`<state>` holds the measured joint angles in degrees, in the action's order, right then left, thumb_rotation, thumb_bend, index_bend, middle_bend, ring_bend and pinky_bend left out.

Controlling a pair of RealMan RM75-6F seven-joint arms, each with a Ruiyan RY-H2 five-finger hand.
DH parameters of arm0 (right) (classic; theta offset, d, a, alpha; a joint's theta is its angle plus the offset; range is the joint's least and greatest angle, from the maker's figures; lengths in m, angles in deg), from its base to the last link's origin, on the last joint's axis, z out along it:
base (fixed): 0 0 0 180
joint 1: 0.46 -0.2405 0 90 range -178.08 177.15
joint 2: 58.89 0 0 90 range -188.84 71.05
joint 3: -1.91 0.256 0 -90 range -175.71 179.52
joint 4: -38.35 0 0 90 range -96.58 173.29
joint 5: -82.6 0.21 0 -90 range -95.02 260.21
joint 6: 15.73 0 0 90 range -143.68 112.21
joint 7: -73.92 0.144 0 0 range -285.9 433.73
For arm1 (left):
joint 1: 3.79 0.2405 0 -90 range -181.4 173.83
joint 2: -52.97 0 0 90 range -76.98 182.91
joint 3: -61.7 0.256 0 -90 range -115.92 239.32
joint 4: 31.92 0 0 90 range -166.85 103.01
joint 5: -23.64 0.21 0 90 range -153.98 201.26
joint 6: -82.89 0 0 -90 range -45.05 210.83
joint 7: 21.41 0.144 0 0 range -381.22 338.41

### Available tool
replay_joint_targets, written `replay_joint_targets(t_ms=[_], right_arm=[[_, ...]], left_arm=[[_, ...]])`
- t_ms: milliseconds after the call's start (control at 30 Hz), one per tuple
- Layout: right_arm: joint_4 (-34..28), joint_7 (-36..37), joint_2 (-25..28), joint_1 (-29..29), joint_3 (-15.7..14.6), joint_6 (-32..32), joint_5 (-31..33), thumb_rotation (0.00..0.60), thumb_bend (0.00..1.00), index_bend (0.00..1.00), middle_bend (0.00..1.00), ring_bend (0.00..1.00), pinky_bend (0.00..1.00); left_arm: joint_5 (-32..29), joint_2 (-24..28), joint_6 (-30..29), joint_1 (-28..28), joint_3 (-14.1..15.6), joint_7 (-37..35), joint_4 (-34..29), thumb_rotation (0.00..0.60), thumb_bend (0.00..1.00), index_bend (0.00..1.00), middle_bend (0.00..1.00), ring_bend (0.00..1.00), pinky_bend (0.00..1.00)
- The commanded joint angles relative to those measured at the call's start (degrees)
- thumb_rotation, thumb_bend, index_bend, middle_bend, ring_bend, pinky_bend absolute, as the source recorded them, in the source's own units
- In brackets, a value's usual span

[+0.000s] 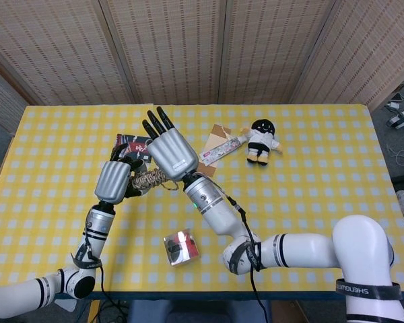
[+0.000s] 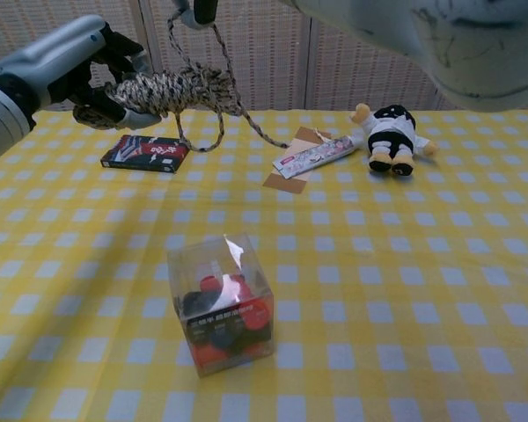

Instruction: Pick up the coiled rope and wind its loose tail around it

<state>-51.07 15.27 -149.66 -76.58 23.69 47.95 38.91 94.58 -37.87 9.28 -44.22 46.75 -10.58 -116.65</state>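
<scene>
Above the yellow checked table (image 2: 405, 290), the right hand (image 1: 168, 147) lifts the loose tail (image 2: 213, 79) at upper centre — its grasp mostly out of frame — while the left hand (image 2: 79, 70) grips the coiled rope (image 2: 172, 90), upper left. Slack could droop — loosening the wrap.

head view high, looking down, chest view low, level, sharing table (image 1: 310, 175)

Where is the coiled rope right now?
The coiled rope is off the table, held by the left hand at upper left in the chest view, above the dark box. Its tail runs up to the right hand.
</scene>
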Motion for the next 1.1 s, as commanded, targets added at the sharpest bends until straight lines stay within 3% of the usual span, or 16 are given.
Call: replay_joint_targets(t_ms=[33, 567, 1100], right_arm=[[0.6, 0.1, -0.1, -0.3, -0.1, 0.2, 0.3, 0.600, 0.44, 0.64, 0.15, 0.00, 0.00], [3.0, 3.6, 0.5, 1.8, -1.9, 0.7, 1.0, 0.600, 0.44, 0.64, 0.15, 0.00, 0.00], [5.6, 14.1, 0.1, 7.1, -3.3, 0.2, -2.0, 0.600, 0.44, 0.64, 0.15, 0.00, 0.00]], left_arm=[[1.4, 0.3, 0.6, 0.2, 0.2, -2.4, -1.2, 0.600, 0.29, 0.77, 0.74, 0.51, 0.08], [3.9, 1.2, 1.6, 1.5, -2.2, -19.6, -4.1, 0.600, 0.29, 0.77, 0.74, 0.51, 0.07], [2.9, 1.7, 1.8, 2.1, -5.5, -28.4, -4.2, 0.600, 0.29, 0.77, 0.75, 0.51, 0.07]])
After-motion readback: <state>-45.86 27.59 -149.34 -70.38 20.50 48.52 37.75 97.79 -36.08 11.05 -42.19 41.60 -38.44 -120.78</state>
